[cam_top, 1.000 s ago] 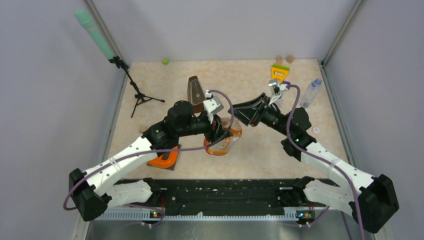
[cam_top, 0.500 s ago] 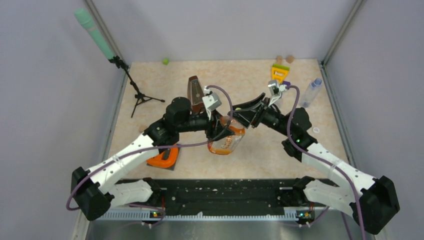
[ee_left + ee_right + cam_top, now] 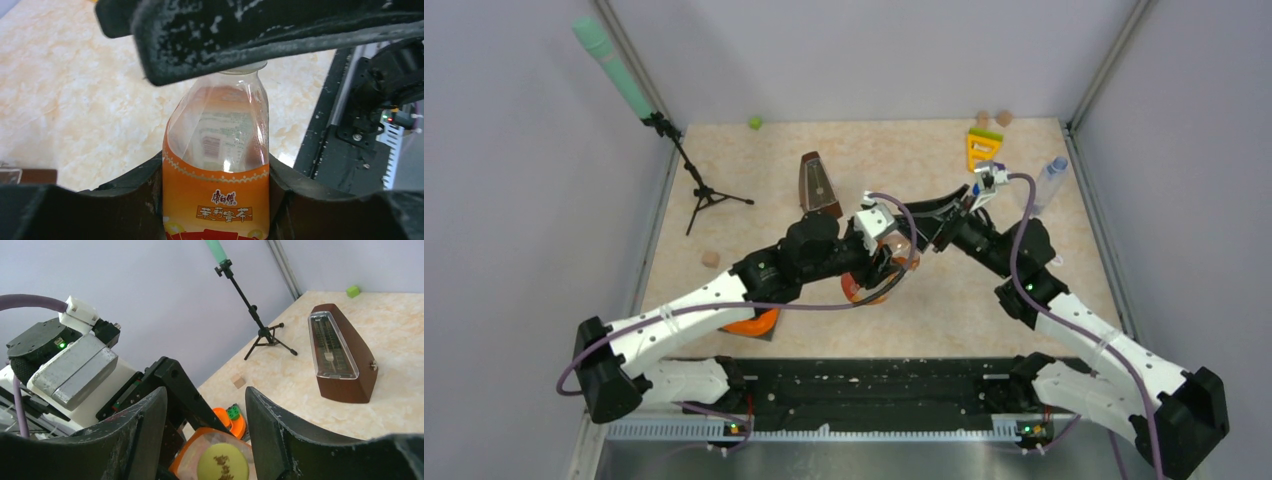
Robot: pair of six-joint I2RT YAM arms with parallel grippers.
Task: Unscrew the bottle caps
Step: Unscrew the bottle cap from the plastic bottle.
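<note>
My left gripper (image 3: 216, 171) is shut on the squat orange-tinted bottle (image 3: 216, 200), its fingers pressed against both sides of the label. From above, the left gripper (image 3: 886, 262) holds the bottle (image 3: 866, 290) mid-table. The bottle's yellow cap (image 3: 222, 461) sits low between the fingers of my right gripper (image 3: 205, 402), which is open with a gap on each side of the cap. In the left wrist view the right fingers (image 3: 250, 40) cross over the bottle's top and hide the cap. A slim bottle (image 3: 1044, 185) with a blue cap (image 3: 1058, 163) lies at the back right.
A brown metronome (image 3: 818, 184) stands just behind the grippers. A microphone stand (image 3: 696, 185) is at the back left, a yellow triangle toy (image 3: 982, 148) and tan discs (image 3: 992, 118) at the back right. An orange object (image 3: 749, 322) lies under the left arm.
The right gripper has opened from shut around the yellow cap. The left arm has kept the bottle nearly in place, under the right gripper.
</note>
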